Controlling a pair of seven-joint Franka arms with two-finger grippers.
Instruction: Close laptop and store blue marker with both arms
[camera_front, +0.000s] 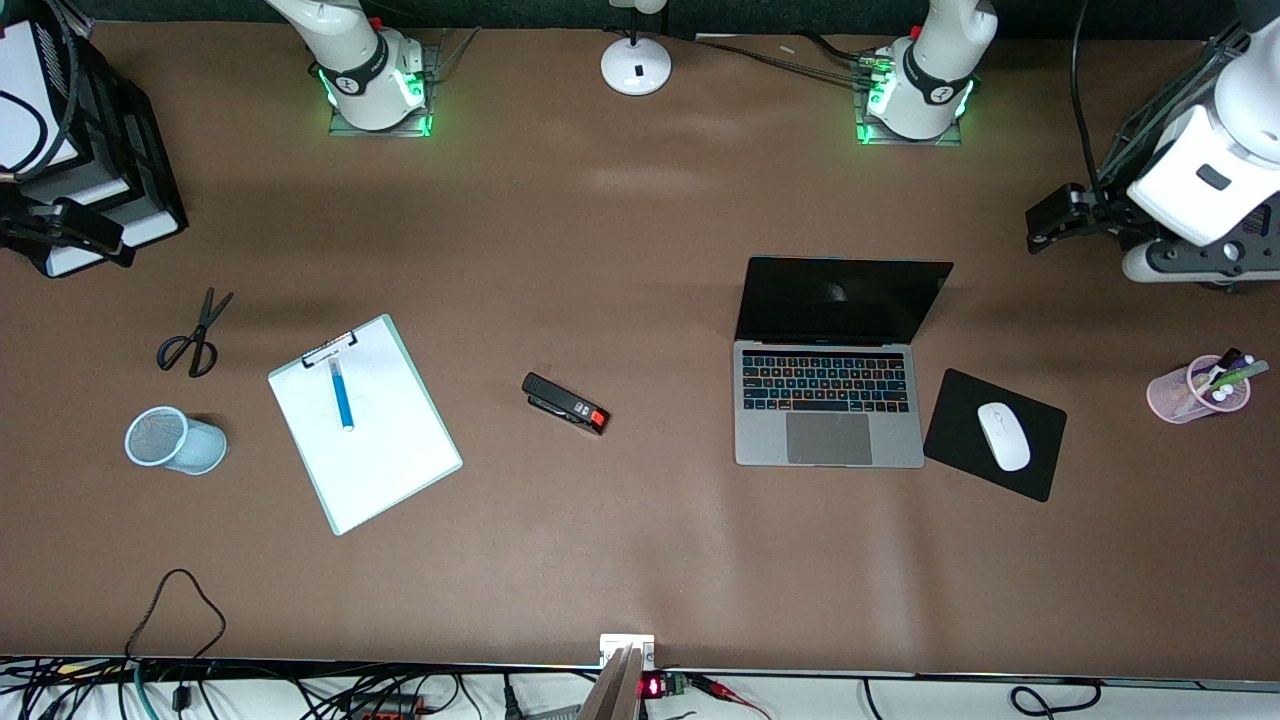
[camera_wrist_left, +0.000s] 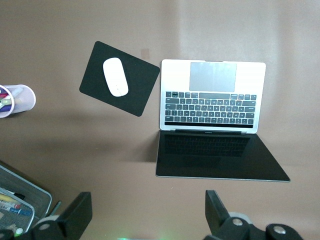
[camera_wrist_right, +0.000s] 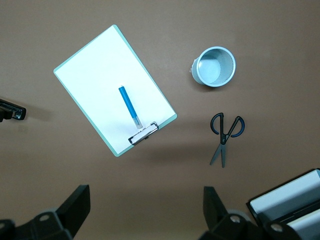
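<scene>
1. The left gripper (camera_wrist_left: 145, 217) hangs in the air with its two fingers (camera_wrist_left: 76, 216) spread wide and nothing between them. It is over bare table next to the raised screen of the laptop (camera_wrist_left: 212, 102).
2. The right gripper (camera_wrist_right: 145, 215) is also up in the air, its fingers (camera_wrist_right: 75, 207) wide apart and empty. It is over bare table close to the clip end of the clipboard (camera_wrist_right: 112, 90).
3. The laptop (camera_front: 830, 385) stands open toward the left arm's end of the table, its black screen upright and its keyboard and trackpad uncovered.
4. Just beside the laptop, toward the left arm's end, lies a black mouse pad (camera_front: 965, 415) with a white mouse (camera_front: 1003, 436) on it.
5. A pink cup (camera_front: 1190, 392) of pens stands upright near that end's edge.
6. The blue marker (camera_front: 342, 393) lies flat on the white sheet of the clipboard (camera_front: 380, 450), its pale end near the metal clip (camera_front: 330, 348).
7. A pale blue mesh cup (camera_front: 175, 440) stands upright near the clipboard, toward the right arm's end.
8. Black scissors (camera_front: 192, 338) lie slightly open, farther from the front camera than the cup.
9. A black stapler (camera_front: 565, 403) with a red end sits between the clipboard and the laptop, apart from both.
</scene>
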